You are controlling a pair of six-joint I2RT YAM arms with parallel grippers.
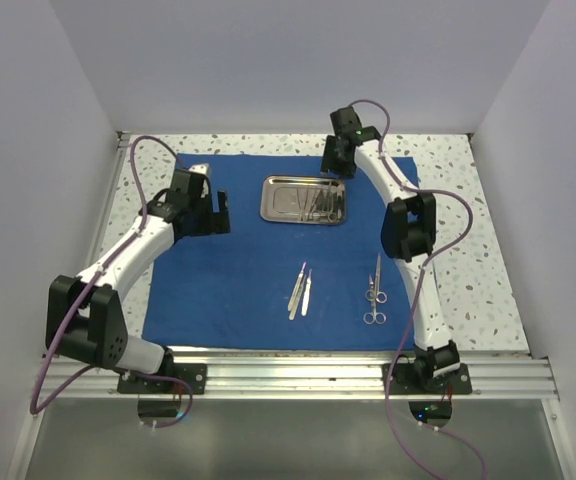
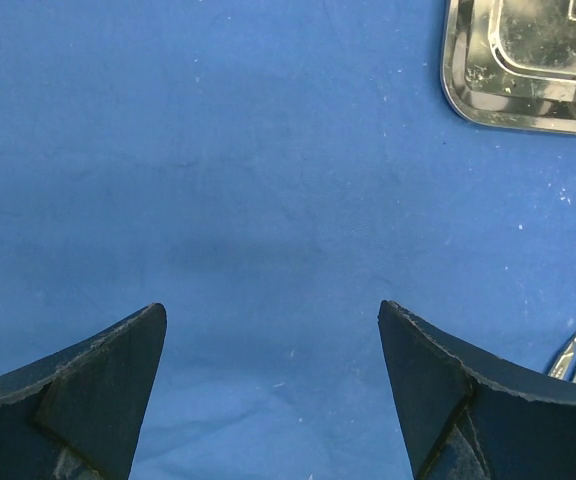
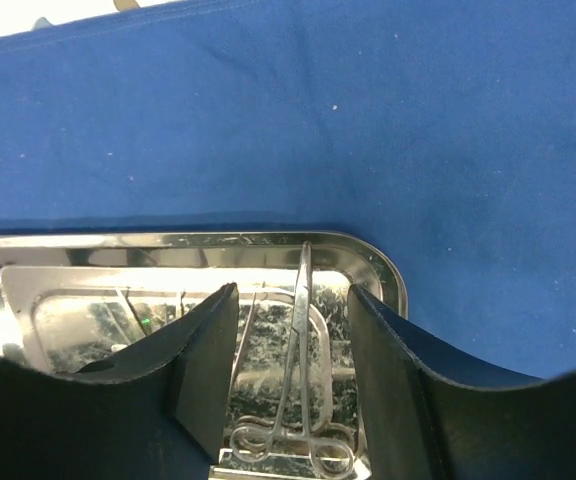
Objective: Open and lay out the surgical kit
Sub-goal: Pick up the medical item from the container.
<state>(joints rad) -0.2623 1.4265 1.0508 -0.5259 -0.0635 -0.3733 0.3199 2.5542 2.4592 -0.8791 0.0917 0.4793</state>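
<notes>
Top external view: the speckled tabletop (image 1: 473,250) carries the royal-blue cloth (image 1: 233,290) spread flat beneath both claws. The left claw (image 2: 271,310) hangs spread wide over bare cloth, the steel tray (image 2: 488,105) ahead to its right. The right claw (image 3: 290,300) is spread over that tray, forceps (image 3: 296,380) lying between its fingers, while scalpels (image 1: 300,290) and scissors (image 1: 375,292) lie on the cloth apart from both claws.

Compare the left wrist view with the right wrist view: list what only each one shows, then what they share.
Left wrist only: the left gripper, open over the blue cloth, and two slim instrument tips at the lower right edge. Right wrist only: the right gripper, open, straddling a ring-handled instrument that lies in the steel tray, plus a strip of pale table beyond the cloth. Both: the blue cloth and the steel tray.
</notes>
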